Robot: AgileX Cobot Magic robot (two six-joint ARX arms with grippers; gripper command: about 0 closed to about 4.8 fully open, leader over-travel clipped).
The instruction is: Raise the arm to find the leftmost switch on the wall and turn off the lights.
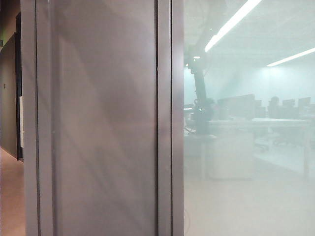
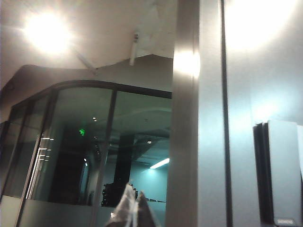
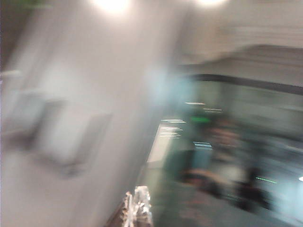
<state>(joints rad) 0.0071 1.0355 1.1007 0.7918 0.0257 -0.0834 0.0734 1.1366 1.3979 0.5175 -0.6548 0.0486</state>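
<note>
Item: raised arm reflected in a glass partition, wall units in wrist views.

Exterior view, left to right: a grey metal panel (image 1: 103, 123) between vertical frame posts (image 1: 165, 118); then pale frosted glass (image 1: 246, 196) carrying the arm (image 1: 201, 98) as a hazy dark upright silhouette just right of the posts, under ceiling light strips (image 1: 231, 22), with low dark monitors (image 1: 241, 105) on a white counter (image 1: 256, 123) to its right. Left wrist view: left pincer (image 2: 134, 201) at the lower edge, tips together, aimed up at dark glazed walls (image 2: 94, 146); a wall-mounted box (image 2: 279, 175) at far right. Right wrist view, heavily blurred: pale wall plates (image 3: 61, 137), right pincer (image 3: 136, 208) at the lower edge, state cannot be told.
</note>
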